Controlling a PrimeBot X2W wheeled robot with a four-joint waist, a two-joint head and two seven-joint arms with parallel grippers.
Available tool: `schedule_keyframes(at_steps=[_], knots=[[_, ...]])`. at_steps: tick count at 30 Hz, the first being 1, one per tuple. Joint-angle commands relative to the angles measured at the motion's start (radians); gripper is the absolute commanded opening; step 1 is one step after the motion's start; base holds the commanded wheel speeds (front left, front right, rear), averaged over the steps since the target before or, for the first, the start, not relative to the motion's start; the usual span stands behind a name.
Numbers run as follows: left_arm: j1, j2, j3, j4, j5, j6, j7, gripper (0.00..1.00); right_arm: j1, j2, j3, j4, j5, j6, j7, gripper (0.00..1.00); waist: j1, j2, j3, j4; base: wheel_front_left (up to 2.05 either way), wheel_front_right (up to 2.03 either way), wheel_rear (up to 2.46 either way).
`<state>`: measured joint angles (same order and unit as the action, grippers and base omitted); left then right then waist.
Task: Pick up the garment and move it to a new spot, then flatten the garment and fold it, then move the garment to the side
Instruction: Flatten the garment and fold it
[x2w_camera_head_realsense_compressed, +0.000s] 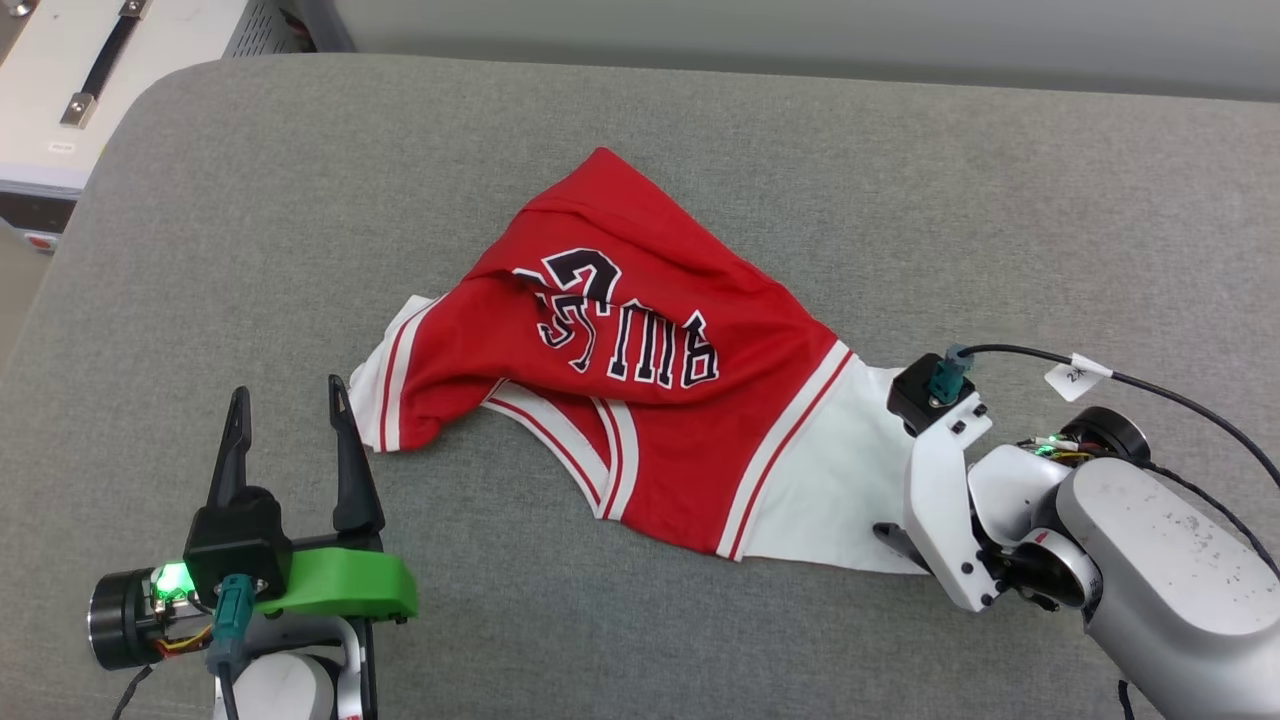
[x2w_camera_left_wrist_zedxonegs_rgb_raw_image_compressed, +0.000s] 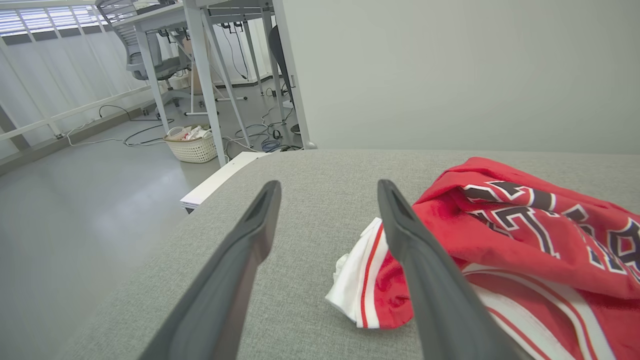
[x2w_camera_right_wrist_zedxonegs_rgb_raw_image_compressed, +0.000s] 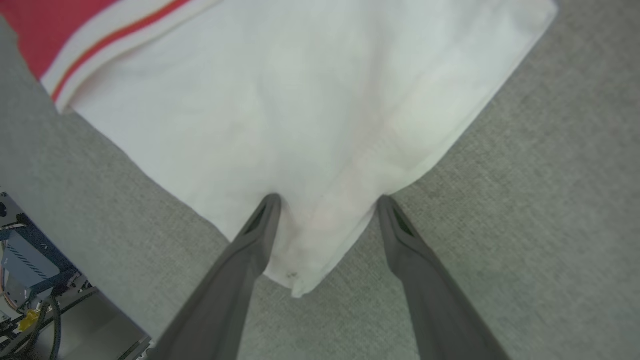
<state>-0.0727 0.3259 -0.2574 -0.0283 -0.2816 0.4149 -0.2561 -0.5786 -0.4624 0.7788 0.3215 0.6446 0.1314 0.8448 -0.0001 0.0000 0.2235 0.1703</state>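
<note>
Head view: the garment (x2w_camera_head_realsense_compressed: 640, 400) lies crumpled on a grey pad (x2w_camera_head_realsense_compressed: 700, 130), red body uppermost, with a white sleeve spread out at the right end and one bunched up at the left. Its black, white-edged lettering (x2w_camera_head_realsense_compressed: 625, 325) runs upside down across a crease. It looks like "BULLS", though the fold hides part of it. A white tag (x2w_camera_head_realsense_compressed: 1077, 377) on the right arm's cable (x2w_camera_head_realsense_compressed: 1180, 400) starts with "2"; the rest is too small to read. The left gripper (x2w_camera_head_realsense_compressed: 288, 400) is held well above the pad, its fingers spread wide with nothing between them, just beside the near sleeve (x2w_camera_head_realsense_compressed: 372, 385) but apart from it. The right gripper (x2w_camera_head_realsense_compressed: 900, 535) points down at the edge of the far sleeve (x2w_camera_head_realsense_compressed: 840, 480), its fingers mostly hidden under the wrist.

Left wrist view: both fingers (x2w_camera_left_wrist_zedxonegs_rgb_raw_image_compressed: 240, 260) stand wide apart over bare pad, holding nothing. The garment lies to the right, and its bunched white sleeve end shows just past the right finger. Creased letters cross the red cloth, not readable as a word. A basket (x2w_camera_left_wrist_zedxonegs_rgb_raw_image_compressed: 192, 147) stands on the floor beyond.

Right wrist view: the fingers (x2w_camera_right_wrist_zedxonegs_rgb_raw_image_compressed: 240, 260) are spread wide and grip nothing. A corner of the white sleeve lies between them, with both tips at the cloth's edges. I cannot tell whether they touch it.
</note>
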Motion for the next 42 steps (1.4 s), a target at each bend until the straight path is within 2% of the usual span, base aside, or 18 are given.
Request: schedule_keyframes(at_steps=[1,6,7,8,16,21,27,31,34,38,42], knots=[[0.004,-0.015,0.012,0.005,0.016,-0.013,-0.006,1.0,0.013,0.006,0.032,0.035,-0.006,-0.001,0.001,1.0,0.0001,0.0,0.021,0.02,0.0,0.0,0.0],[0.011,-0.06,0.056,0.015,0.055,-0.055,-0.006,1.0,0.018,-0.013,0.113,0.071,0.006,-0.001,-0.009,1.0,0.0001,0.0,0.031,0.025,0.0,0.0,0.0],[0.013,-0.066,0.064,0.017,0.061,-0.061,-0.006,1.0,0.014,-0.015,0.12,0.07,0.011,-0.001,-0.018,0.54,0.0001,0.0,0.031,0.024,0.0,0.0,0.0],[0.016,-0.073,0.074,0.02,0.068,-0.068,-0.006,1.0,0.008,-0.016,0.127,0.068,0.019,-0.001,-0.034,0.0,0.0001,0.0,0.029,0.02,0.0,0.0,0.0],[0.041,-0.117,0.125,0.05,0.105,-0.124,-0.006,1.0,-0.06,-0.035,0.125,-0.009,0.06,-0.001,-0.223,0.0,0.0001,0.0,-0.024,-0.013,0.0,0.0,0.0],[0.064,-0.131,0.148,0.057,0.127,-0.151,-0.006,1.0,-0.058,-0.107,0.033,-0.105,0.093,-0.001,-0.33,0.0,0.0001,0.0,-0.065,-0.032,0.0,0.0,0.0],[0.092,-0.143,0.173,0.052,0.147,-0.171,-0.006,1.0,0.036,-0.223,-0.125,-0.175,0.13,-0.001,-0.344,0.0,0.0001,0.0,-0.083,-0.056,0.0,0.0,0.0],[0.098,-0.152,0.187,0.053,0.153,-0.186,-0.006,1.0,0.136,-0.274,-0.242,-0.16,0.147,-0.001,-0.338,0.0,0.0001,0.0,-0.082,-0.066,0.0,0.0,0.0],[0.098,-0.158,0.194,0.058,0.157,-0.2,-0.006,1.0,0.207,-0.288,-0.314,-0.123,0.146,-0.001,-0.334,0.0,0.0001,0.0,-0.077,-0.071,0.0,0.0,0.0],[0.09,-0.16,0.2,0.067,0.164,-0.223,-0.006,1.0,0.274,-0.272,-0.406,-0.045,0.137,-0.001,-0.346,0.0,0.0001,0.0,-0.071,-0.077,0.0,0.0,0.0],[0.06,-0.143,0.198,0.091,0.164,-0.274,-0.006,1.0,0.311,-0.244,-0.451,-0.012,0.118,-0.001,-0.371,0.0,0.0001,0.0,-0.073,-0.077,0.0,0.0,0.0]])
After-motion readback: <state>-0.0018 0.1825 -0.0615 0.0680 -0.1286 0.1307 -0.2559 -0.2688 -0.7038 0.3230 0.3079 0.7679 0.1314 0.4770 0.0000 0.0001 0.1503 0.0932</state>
